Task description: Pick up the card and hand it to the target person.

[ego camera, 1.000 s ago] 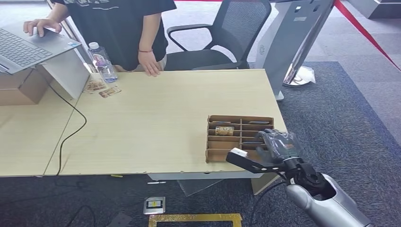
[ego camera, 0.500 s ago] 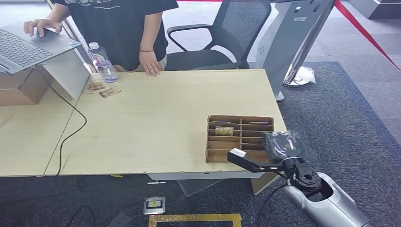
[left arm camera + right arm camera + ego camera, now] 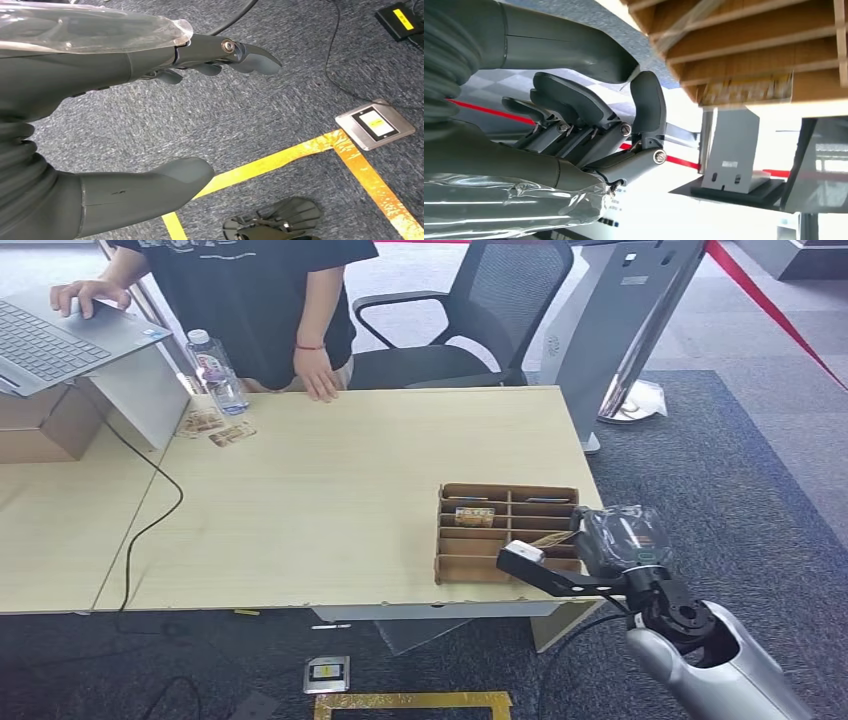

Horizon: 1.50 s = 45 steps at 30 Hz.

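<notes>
Reaching hand: the right hand (image 3: 612, 540) is hovering at the near right corner of the cardboard box (image 3: 508, 533), wrapped in clear plastic, with a tan card (image 3: 549, 538) sticking out toward the box from its fingers.
Right hand grip: in the right wrist view the fingers (image 3: 574, 112) are curling inward against the thumb (image 3: 574, 47); whether they are really pinching the card is hard to tell there, but from the head view the hand seems to be holding it.
Card position: it is sitting at the right-hand slots of the box, touching or just above the dividers.
Second card: another card (image 3: 474, 515) is lying in a slot near the middle of the box.
Left hand: the left hand (image 3: 100, 125) is hanging over grey carpet (image 3: 280, 115) with thumb and fingers apart, holding nothing.
Table: the box is resting near the front right edge of the wooden table (image 3: 330, 470).
Person: a person (image 3: 250, 300) in a black shirt is standing at the far side, one hand (image 3: 320, 375) resting on the table edge, the other on a laptop (image 3: 60, 340).
Far side: a water bottle (image 3: 217, 372) is standing just beside some small cards (image 3: 215, 428).
</notes>
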Available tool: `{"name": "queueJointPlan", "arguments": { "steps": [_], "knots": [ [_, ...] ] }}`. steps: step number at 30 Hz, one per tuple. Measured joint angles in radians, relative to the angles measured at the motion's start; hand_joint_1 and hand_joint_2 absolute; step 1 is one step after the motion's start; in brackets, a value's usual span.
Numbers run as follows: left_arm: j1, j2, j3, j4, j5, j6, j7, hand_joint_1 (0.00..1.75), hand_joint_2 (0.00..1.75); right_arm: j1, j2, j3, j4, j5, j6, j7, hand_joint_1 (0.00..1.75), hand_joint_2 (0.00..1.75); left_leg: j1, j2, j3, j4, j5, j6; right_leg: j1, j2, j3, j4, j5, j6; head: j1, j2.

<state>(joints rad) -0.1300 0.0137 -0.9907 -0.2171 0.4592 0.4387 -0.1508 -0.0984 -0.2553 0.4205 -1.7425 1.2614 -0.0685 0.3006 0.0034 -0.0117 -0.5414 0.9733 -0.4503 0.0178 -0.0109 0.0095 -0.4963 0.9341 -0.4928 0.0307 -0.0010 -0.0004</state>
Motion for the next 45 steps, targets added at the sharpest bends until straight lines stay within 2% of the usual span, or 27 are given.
{"name": "queueJointPlan", "arguments": {
  "steps": [5, 10, 16, 22, 29, 34, 41, 45],
  "knots": [
    [0.002, 0.000, 0.000, 0.000, 0.004, 0.000, -0.002, 0.00, 1.75, 0.000, -0.029, -0.043, -0.092, -0.056, 0.014, 0.005, 1.75, 1.75, 0.000, 0.000, 0.000, 0.000, 0.000, 0.000, 0.000, 0.000, 0.000, 0.000, 0.000, 0.000, 0.000, 0.000],
    [0.006, 0.000, 0.000, 0.000, 0.007, 0.002, -0.002, 0.00, 1.75, 0.016, -0.065, -0.099, -0.204, -0.104, -0.009, 0.050, 1.75, 1.75, 0.000, 0.000, 0.000, 0.000, 0.000, 0.000, 0.000, 0.000, 0.000, 0.000, 0.000, 0.000, 0.000, 0.000],
    [0.007, 0.000, 0.000, 0.000, 0.003, 0.003, -0.001, 0.00, 1.75, 0.051, -0.086, -0.169, -0.291, -0.160, -0.137, 0.081, 1.75, 1.75, 0.000, 0.000, 0.000, 0.000, 0.000, 0.000, 0.000, 0.000, 0.000, 0.000, 0.000, 0.000, 0.000, 0.000],
    [0.003, -0.005, 0.000, 0.000, -0.016, 0.002, 0.010, 0.00, 1.75, 0.030, -0.080, -0.195, -0.287, -0.161, -0.287, 0.072, 1.75, 1.75, 0.000, 0.000, 0.000, 0.000, 0.000, 0.000, 0.000, 0.000, 0.001, 0.000, 0.000, 0.000, 0.000, 0.000],
    [-0.016, -0.016, -0.004, 0.000, -0.039, -0.006, 0.024, 0.00, 1.75, -0.085, -0.014, -0.171, -0.177, -0.106, -0.401, 0.044, 1.75, 1.75, 0.000, -0.001, -0.001, 0.000, 0.000, 0.000, 0.000, -0.001, 0.001, 0.001, 0.000, 0.000, 0.000, 0.000],
    [-0.032, -0.022, -0.017, 0.000, -0.055, -0.010, 0.040, 0.00, 1.75, -0.214, 0.044, -0.143, -0.032, -0.047, -0.443, 0.033, 1.75, 1.75, 0.000, -0.001, -0.001, 0.000, 0.001, 0.000, 0.000, -0.001, 0.001, 0.001, 0.000, 0.000, 0.000, 0.000],
    [-0.042, -0.023, -0.026, 0.000, -0.064, -0.010, 0.048, 0.00, 1.75, -0.414, 0.108, -0.096, 0.224, 0.040, -0.443, 0.064, 1.75, 1.75, 0.000, -0.003, -0.002, 0.000, 0.001, 0.000, 0.000, -0.002, 0.001, 0.002, 0.000, 0.000, 0.000, 0.000],
    [-0.046, -0.023, -0.031, 0.000, -0.065, -0.010, 0.057, 0.00, 1.75, -0.530, 0.142, -0.056, 0.391, 0.099, -0.395, 0.111, 1.75, 1.75, 0.000, -0.003, -0.002, 0.000, 0.001, 0.000, 0.000, -0.003, 0.001, 0.002, 0.000, 0.000, 0.000, 0.000]
  ]
}}
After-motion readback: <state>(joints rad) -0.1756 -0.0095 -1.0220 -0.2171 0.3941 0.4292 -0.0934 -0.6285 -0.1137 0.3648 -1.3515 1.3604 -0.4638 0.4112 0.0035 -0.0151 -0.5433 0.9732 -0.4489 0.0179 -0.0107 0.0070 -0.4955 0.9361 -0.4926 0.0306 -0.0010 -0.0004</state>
